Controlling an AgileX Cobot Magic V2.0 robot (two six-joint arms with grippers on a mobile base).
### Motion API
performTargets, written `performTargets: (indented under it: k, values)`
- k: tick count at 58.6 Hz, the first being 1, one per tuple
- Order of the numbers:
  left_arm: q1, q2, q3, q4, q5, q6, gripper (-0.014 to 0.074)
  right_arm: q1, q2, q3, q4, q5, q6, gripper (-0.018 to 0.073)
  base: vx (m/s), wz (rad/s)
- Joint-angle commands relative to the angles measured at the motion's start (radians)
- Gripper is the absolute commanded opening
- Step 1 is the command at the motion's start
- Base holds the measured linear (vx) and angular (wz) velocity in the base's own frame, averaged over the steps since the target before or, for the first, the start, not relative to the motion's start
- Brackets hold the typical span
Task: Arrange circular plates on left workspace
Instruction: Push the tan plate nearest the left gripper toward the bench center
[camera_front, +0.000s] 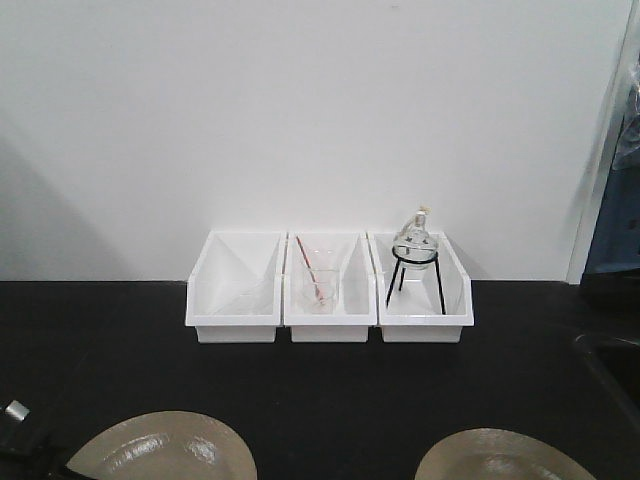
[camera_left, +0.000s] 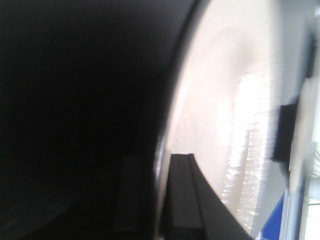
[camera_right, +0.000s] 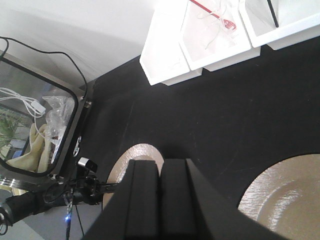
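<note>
The two circular plates lie at the bottom of the front view, on the black worktop (camera_front: 330, 390) in front of three white bins (camera_front: 330, 292). They are the lower-left plate (camera_front: 160, 450) and the lower-right plate (camera_front: 505, 458), well apart from each other.

The left gripper (camera_left: 156, 159) stands at the outer edge of the lower-left plate. In its wrist view one finger lies on the beige face and the other on the dark underside, so the jaws are narrow and seem to pinch the rim. The right gripper (camera_right: 160, 165) hangs above the worktop with its jaws pressed together and nothing between them. The lower-right plate is free, at the lower right of that view.

I judge these plates to be stiff, rather heavy for a grip at the rim, and breakable. The glaze is shiny, so it is probably slippery, and a plate held by one edge wants to turn downward. The best hold is deep over the rim, one finger above and one below, with the plate carried low and slowly. Whether the lower-left plate is off the worktop I cannot tell.
</note>
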Motion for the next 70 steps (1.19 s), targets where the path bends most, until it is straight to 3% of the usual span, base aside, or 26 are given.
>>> performTargets:
  k: [1, 7, 17, 24, 25, 35, 49, 61, 70]
  values:
    - [-0.012, -0.040, -0.017, -0.136, 0.066, 0.014, -0.0008, -0.003, -0.034, -0.032, 0.071, -0.003, -0.012, 0.0009, 0.00, 0.00]
    - [-0.043, -0.041, -0.035, -0.295, 0.133, 0.030, -0.0006, -0.003, -0.034, -0.032, 0.071, -0.004, -0.016, 0.0009, 0.00, 0.00]
    - [-0.166, -0.041, -0.143, -0.415, 0.092, -0.017, -0.0003, -0.003, -0.034, -0.032, 0.071, -0.005, -0.016, 0.0009, 0.00, 0.00]
    - [-0.275, -0.030, -0.262, -0.407, -0.054, -0.095, -0.0003, -0.003, -0.034, -0.032, 0.071, -0.004, -0.016, 0.0009, 0.00, 0.00]
    - [-0.334, -0.013, -0.329, -0.407, -0.136, -0.130, -0.0003, -0.003, -0.034, -0.032, 0.071, -0.001, -0.016, 0.0009, 0.00, 0.00]
    - [-0.422, 0.057, -0.436, -0.407, -0.236, -0.198, -0.0003, -0.003, -0.034, -0.032, 0.071, 0.003, -0.016, 0.0009, 0.00, 0.00]
    - [-0.482, 0.149, -0.491, -0.409, -0.269, -0.232, 0.0000, -0.003, -0.034, -0.032, 0.071, 0.012, -0.016, 0.0009, 0.00, 0.00]
    - [-0.502, 0.162, -0.491, -0.409, -0.375, -0.228, 0.0010, -0.003, -0.034, -0.032, 0.071, 0.012, -0.017, 0.0009, 0.00, 0.00]
    - [-0.506, 0.162, -0.491, -0.408, -0.383, -0.197, 0.0078, -0.003, -0.034, -0.032, 0.071, 0.015, -0.018, 0.0009, 0.00, 0.00]
